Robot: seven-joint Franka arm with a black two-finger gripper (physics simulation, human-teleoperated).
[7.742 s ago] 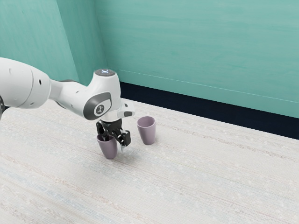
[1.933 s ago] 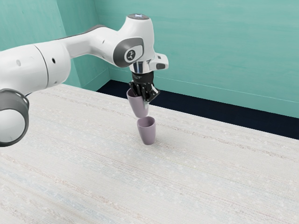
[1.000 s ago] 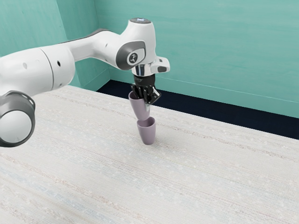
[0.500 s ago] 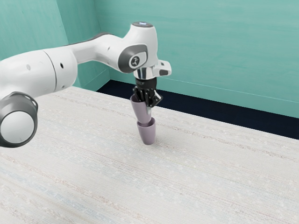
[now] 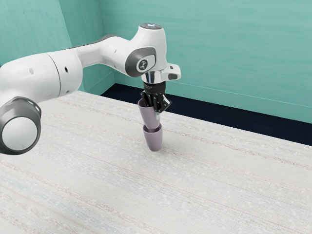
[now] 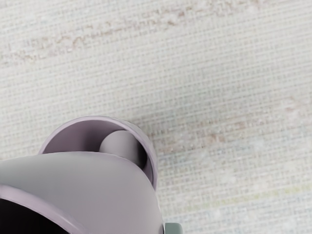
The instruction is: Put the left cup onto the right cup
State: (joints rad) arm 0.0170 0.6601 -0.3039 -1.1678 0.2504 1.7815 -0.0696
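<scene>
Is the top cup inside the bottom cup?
Partly in: the top cup dips its base into the bottom cup, most of it sticking out above.

Arm outstretched (wrist vertical) — gripper (image 5: 156, 106) pointing down, clamped on left cup (image 5: 147, 117).

The glossy white rounded-shell arm (image 5: 63, 73) ends in a black two-finger gripper (image 5: 156, 109) with angular, dark links. Just above the gripper sits a short silver metal collar (image 5: 153, 78), and a small white boxy flange (image 5: 171, 73) juts out beside it. The bulbous wrist housing above carries a dark grey round side cap (image 5: 141, 62) with a small white emblem and a grey top disc (image 5: 150, 26) with a pale blue mark. Farthest from the gripper, a dark grey ring (image 5: 29, 105) bands a white joint end.
</scene>
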